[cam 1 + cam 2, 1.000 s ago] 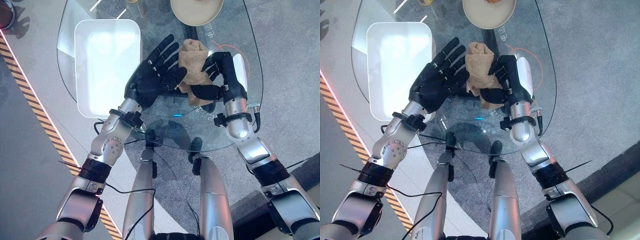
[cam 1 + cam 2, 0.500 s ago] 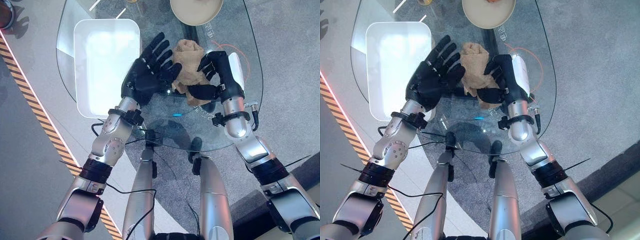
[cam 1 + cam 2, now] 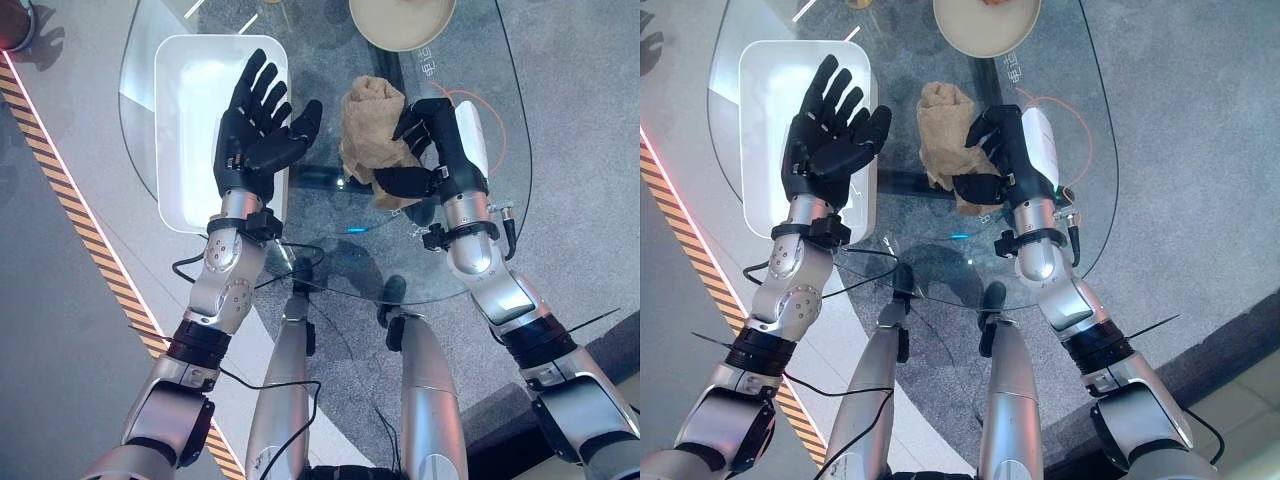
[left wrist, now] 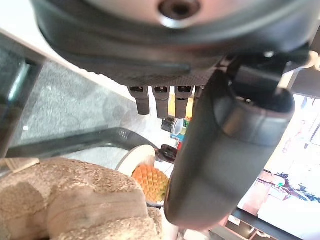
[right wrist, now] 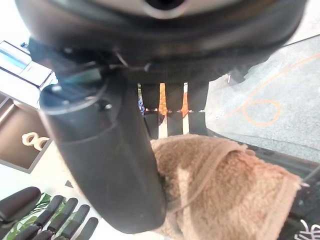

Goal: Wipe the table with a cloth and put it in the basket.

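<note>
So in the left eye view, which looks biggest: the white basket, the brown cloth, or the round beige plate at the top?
1. White basket, clearly largest.
2. Brown cloth.
3. Beige plate, though the view's edge cuts it off, so its rank against the cloth is unsure.

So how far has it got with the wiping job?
The right hand has its fingers curled round the brown cloth above the glass table. Whether wiping is finished cannot be told. The left hand is open over the white basket, which has no cloth in it yet.

Crumpled tan cloth (image 3: 372,138) bunched above the glass table (image 3: 330,255), beside white basket (image 3: 185,170).
</note>
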You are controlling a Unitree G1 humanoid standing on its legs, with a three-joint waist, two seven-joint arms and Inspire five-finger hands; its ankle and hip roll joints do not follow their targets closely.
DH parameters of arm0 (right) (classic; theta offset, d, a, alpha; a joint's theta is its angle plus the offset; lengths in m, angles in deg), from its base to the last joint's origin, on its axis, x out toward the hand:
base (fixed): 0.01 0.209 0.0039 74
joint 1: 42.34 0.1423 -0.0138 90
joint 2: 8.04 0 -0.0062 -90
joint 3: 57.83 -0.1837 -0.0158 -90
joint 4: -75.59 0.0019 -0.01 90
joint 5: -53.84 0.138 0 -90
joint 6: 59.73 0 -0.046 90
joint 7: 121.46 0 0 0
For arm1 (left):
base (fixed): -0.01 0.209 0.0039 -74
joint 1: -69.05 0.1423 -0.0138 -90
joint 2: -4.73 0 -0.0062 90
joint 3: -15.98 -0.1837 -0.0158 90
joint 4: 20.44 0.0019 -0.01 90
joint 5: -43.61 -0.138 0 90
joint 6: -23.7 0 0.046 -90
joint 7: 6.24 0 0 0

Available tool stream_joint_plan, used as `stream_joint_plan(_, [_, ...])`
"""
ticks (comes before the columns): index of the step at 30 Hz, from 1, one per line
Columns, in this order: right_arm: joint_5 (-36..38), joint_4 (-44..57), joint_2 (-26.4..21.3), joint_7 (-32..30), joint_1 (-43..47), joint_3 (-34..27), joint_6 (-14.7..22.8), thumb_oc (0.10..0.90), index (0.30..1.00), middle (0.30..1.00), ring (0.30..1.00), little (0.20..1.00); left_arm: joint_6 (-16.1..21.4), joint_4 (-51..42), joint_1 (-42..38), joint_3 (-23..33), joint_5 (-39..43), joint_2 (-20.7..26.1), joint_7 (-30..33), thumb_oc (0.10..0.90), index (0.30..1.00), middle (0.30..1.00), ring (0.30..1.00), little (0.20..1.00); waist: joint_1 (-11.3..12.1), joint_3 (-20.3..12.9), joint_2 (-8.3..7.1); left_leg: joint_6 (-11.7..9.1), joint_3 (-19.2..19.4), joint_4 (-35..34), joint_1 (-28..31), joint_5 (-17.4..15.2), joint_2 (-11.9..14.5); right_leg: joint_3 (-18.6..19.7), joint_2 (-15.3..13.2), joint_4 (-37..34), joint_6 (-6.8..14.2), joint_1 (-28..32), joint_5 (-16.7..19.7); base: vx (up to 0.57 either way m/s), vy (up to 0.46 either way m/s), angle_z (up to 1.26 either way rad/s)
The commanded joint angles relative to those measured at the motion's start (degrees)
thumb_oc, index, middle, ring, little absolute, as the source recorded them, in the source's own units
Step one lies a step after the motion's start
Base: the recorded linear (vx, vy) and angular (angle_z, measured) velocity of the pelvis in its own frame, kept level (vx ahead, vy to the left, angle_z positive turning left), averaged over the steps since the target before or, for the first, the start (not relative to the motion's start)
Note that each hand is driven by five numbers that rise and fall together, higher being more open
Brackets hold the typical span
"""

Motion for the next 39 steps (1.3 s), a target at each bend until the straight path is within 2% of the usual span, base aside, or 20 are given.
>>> stream_joint_plan(1, [-1.9, 13.2, 1.2, -3.2, 8.9, -2.9, 7.9, 0.100, 0.300, 0.300, 0.300, 0.200, 2.7, -8.3, -3.6, 2.6, -3.3, 0.5, -0.3, 0.800, 0.900, 0.900, 0.900, 0.900, -0.2, -1.7, -1.49, 3.8, 4.7, 6.1, 1.1, -8.1, -2.7, 0.8, 1.8, -8.3, 3.2, 1.7, 6.3, 0.00, 0.000, 0.00])
stream_joint_plan(7, [-1.9, 13.6, 1.6, -2.1, 9.4, -2.5, 7.6, 0.100, 0.300, 0.300, 0.300, 0.200, 1.2, -7.8, -4.1, 1.9, -3.4, 0.2, -1.6, 0.800, 0.900, 0.900, 0.900, 0.900, -0.4, -1.7, -1.38, 3.7, 4.9, 6.0, 1.2, -8.1, -2.6, 0.8, 1.8, -8.4, 3.3, 1.8, 6.3, 0.00, 0.000, 0.00])
stream_joint_plan(19, [-1.9, 13.7, 1.4, -1.6, 9.4, -1.9, 7.9, 0.100, 0.300, 0.300, 0.300, 0.200, -2.5, -8.1, -4.6, -0.1, -2.1, 1.1, -9.8, 0.800, 0.900, 0.900, 0.900, 0.900, -0.6, -1.7, -1.13, 3.7, 5.2, 5.9, 1.6, -8.1, -2.6, 0.9, 1.6, -8.8, 3.4, 2.2, 6.5, 0.00, 0.000, 0.00])
stream_joint_plan(31, [-1.8, 13.5, 1.1, -1.4, 9.6, -1.2, 8.1, 0.100, 0.300, 0.300, 0.300, 0.200, -4.3, -8.3, -5.5, -2.2, -0.7, 2.0, -15.3, 0.800, 0.900, 0.900, 0.900, 0.900, -0.9, -1.7, -0.94, 3.9, 5.5, 6.0, 1.7, -8.2, -2.6, 1.2, 1.6, -8.8, 3.5, 2.0, 6.9, 0.00, 0.000, 0.00])
stream_joint_plan(39, [-1.3, 13.6, 1.0, -1.0, 10.2, -1.0, 7.7, 0.100, 0.300, 0.300, 0.300, 0.200, -4.7, -8.2, -6.1, -3.0, -0.1, 2.4, -16.2, 0.800, 0.900, 0.900, 0.900, 0.900, -1.0, -1.7, -0.97, 3.9, 5.4, 6.0, 1.5, -8.2, -2.6, 1.3, 1.6, -8.9, 3.6, 1.8, 7.0, 0.00, 0.000, 0.00])
